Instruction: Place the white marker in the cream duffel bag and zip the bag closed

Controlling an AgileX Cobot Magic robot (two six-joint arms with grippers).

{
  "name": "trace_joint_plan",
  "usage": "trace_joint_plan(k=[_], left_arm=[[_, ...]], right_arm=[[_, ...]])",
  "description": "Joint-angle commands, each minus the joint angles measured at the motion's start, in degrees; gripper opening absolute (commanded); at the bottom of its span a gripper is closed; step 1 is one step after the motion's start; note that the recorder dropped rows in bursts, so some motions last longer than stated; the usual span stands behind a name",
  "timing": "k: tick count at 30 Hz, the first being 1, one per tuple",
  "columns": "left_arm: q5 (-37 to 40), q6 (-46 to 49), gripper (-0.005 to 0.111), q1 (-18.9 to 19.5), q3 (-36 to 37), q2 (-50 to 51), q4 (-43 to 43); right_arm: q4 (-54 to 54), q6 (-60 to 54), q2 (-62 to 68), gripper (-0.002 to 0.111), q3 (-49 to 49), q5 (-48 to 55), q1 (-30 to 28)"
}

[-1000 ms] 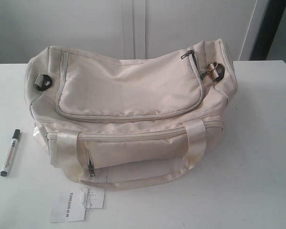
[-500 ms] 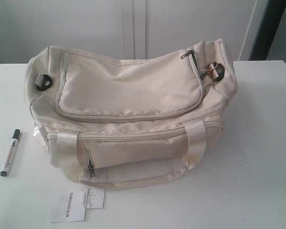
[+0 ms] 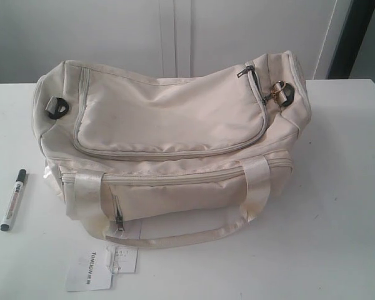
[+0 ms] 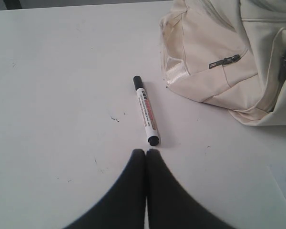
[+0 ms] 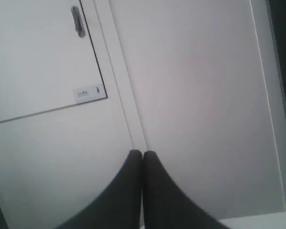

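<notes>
The cream duffel bag (image 3: 169,144) lies on the white table with its zips closed and a strap handle curving toward the front edge. To its left, apart from it, the white marker (image 3: 13,200) lies flat on the table. In the left wrist view the white marker (image 4: 146,116) lies just beyond my left gripper (image 4: 146,151), which is shut and empty; a corner of the cream duffel bag (image 4: 219,62) shows beside it. My right gripper (image 5: 142,153) is shut and empty, facing white cabinet doors. Neither gripper shows in the exterior view.
A white paper hangtag (image 3: 90,270) lies on the table in front of the bag. Black D-rings sit at the bag's ends (image 3: 57,107). White cabinet doors (image 5: 190,95) with a dark handle (image 5: 76,21) stand behind the table.
</notes>
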Motion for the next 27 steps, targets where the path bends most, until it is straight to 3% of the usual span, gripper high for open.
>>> trace_joint_plan(k=[1,15,27], left_arm=[[0.22,0.00,0.000,0.12,0.25,-0.24,-0.36],[0.22,0.00,0.000,0.12,0.25,-0.24,-0.36],[0.22,0.00,0.000,0.12,0.25,-0.24,-0.36]], right_arm=[[-4.57,-1.46,3.80,0.000,-5.30,8.06,-0.19],[-4.98,-13.61,16.48,0.000,-19.97,36.11,-0.19],[14.13,-31.91,29.89,0.000,-31.25,53.33,-0.19]])
